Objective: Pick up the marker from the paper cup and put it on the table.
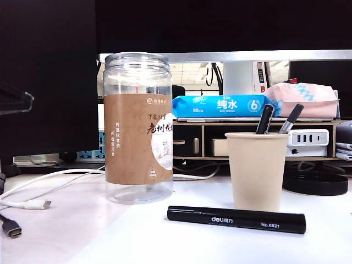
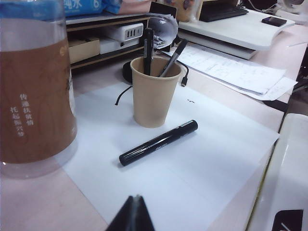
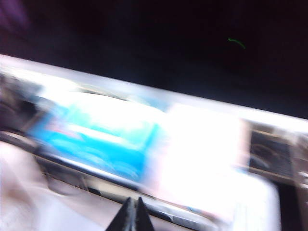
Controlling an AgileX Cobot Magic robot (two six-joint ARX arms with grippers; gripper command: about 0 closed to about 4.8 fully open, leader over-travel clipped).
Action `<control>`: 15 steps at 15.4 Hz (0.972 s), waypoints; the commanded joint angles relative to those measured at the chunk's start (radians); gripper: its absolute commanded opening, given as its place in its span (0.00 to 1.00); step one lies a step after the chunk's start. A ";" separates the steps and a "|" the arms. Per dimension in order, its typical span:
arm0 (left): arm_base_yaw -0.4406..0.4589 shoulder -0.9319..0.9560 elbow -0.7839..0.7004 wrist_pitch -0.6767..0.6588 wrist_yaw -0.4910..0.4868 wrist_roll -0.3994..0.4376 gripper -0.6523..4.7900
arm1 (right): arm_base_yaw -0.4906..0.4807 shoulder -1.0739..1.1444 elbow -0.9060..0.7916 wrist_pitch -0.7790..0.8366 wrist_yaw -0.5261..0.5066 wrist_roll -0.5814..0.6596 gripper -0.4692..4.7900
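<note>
Exterior view: the left end effector shows at its left edge; everything stands quiet on the worktop (image 1: pixel 66 236).
Worktop: white and smooth, so a round barrel could roll if nudged.
Paper cup (image 1: pixel 257 170): upright, light, thin-walled, probably easy to tip; two other black markers (image 1: pixel 278 119) lean inside it.
Marker (image 1: pixel 236 219): lies flat on the worktop just in front of the cup, already out of it, "deli" print facing up.
Handling: I judge it light, stiff, with a slick plastic barrel; mid-barrel, across its width, looks the safest hold.
Left end effector (image 2: pixel 134 201): well above the near worktop, tips drawn together, holding nothing.
Right end effector (image 3: pixel 133 204): in a blurred picture, tips pinched together and empty, touching nothing I can make out.
</note>
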State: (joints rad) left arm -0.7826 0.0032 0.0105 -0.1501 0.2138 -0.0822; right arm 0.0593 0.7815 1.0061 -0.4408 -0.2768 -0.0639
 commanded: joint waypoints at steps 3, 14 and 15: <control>-0.001 0.000 -0.001 -0.010 0.008 0.003 0.11 | -0.078 -0.230 -0.243 0.156 0.245 0.058 0.33; -0.001 0.000 -0.001 -0.010 0.008 0.003 0.11 | -0.102 -0.613 -0.597 0.312 0.214 0.081 0.30; -0.001 0.000 -0.001 -0.010 0.008 0.003 0.11 | -0.102 -0.636 -0.615 0.333 0.202 0.029 0.30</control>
State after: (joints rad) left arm -0.7826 0.0032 0.0105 -0.1501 0.2138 -0.0822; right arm -0.0425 0.1516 0.4042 -0.1379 -0.0624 0.0135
